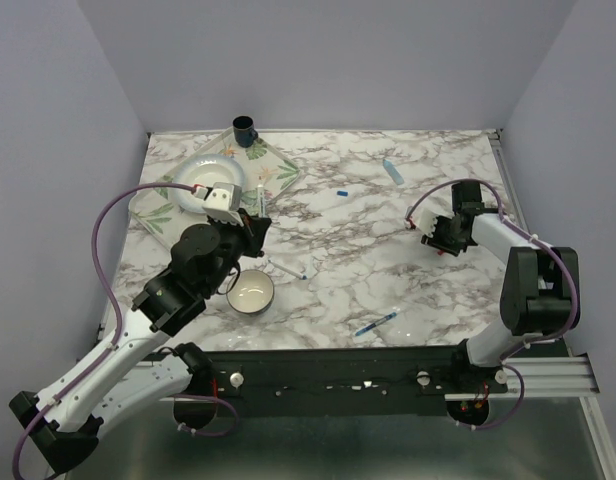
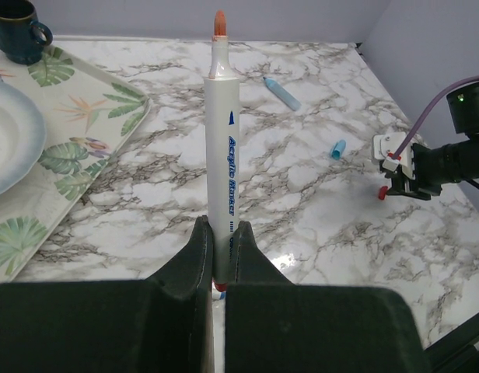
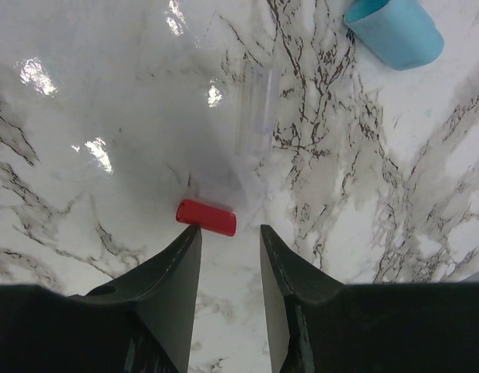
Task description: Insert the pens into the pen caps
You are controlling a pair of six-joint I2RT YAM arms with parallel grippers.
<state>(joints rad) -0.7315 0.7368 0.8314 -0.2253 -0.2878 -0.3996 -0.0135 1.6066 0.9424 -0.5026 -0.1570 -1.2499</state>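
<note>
My left gripper (image 2: 221,225) (image 1: 255,218) is shut on a white pen with a red tip (image 2: 222,148), which points away over the table. My right gripper (image 3: 230,229) (image 1: 440,240) is open and low over the marble. The red cap (image 3: 206,217) lies on its side just past the left fingertip, outside the jaws; it also shows in the left wrist view (image 2: 382,192). A light blue cap (image 2: 338,148) (image 3: 395,29) lies further out. The light blue pen (image 1: 392,170) (image 2: 282,92) lies at the back. A white pen with a blue end (image 1: 288,268) lies mid-table.
A leaf-print tray (image 1: 278,165) at the back left holds a white plate (image 1: 193,172) and a dark blue cup (image 1: 244,130). A small bowl (image 1: 251,292) stands by the left arm. A slim blue pen-like item (image 1: 376,323) lies near the front edge.
</note>
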